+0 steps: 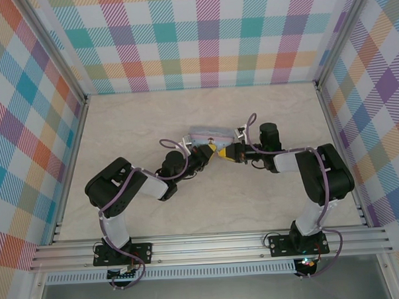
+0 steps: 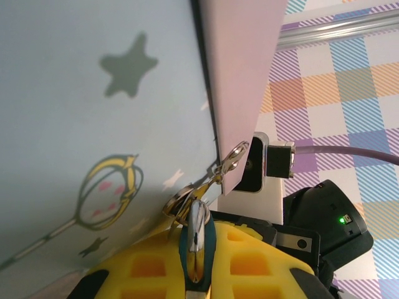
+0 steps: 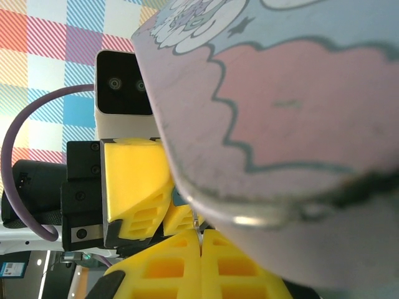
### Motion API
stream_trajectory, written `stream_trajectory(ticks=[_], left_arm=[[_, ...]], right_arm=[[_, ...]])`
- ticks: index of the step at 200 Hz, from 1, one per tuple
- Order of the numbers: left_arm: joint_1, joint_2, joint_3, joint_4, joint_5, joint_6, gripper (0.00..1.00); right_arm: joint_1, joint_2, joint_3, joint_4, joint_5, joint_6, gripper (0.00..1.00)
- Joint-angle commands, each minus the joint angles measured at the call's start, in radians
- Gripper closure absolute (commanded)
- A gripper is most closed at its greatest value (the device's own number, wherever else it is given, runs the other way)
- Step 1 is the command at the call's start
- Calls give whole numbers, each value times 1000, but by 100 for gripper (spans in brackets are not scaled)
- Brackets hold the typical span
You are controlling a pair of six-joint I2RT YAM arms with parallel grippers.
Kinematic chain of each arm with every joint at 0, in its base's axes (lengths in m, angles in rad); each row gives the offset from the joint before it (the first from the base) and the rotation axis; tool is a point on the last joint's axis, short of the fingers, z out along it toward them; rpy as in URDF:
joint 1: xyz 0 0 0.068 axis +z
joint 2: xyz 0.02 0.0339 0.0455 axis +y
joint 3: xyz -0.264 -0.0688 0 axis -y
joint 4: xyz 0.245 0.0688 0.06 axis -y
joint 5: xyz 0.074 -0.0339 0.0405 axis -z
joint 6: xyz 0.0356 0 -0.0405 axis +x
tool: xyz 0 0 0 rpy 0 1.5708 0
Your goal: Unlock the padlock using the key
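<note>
At the bottom of the left wrist view, the left hand (image 2: 197, 255) is clamped narrowly on the padlock (image 2: 195, 232). The padlock is dark with a silvery strip and hooks up into the ring (image 2: 179, 203) at the clasp of the pale blue tin box (image 2: 75, 143), which fills the upper left. At the bottom of the right wrist view, the right hand (image 3: 201, 250) is pinched almost together on a thin metal sliver, apparently the key (image 3: 197, 225), which points up toward the tin's rim. From above, both hands meet at the tin in the middle of the table (image 1: 132, 119), with checked walls (image 1: 208, 36) beyond.
</note>
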Motion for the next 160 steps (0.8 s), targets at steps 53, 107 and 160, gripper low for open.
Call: stream_trajectory(ticks=[53, 107, 160], left_arm=[[-77, 30, -1, 87, 307, 64, 100], [-77, 9, 2, 72, 336, 73, 100], [-76, 0, 0, 71, 358, 84, 100]], right_arm=[[-24, -121, 75, -136, 79, -122, 100], [-40, -90, 70, -89, 76, -106, 100], [-72, -122, 97, -214, 77, -189, 100]])
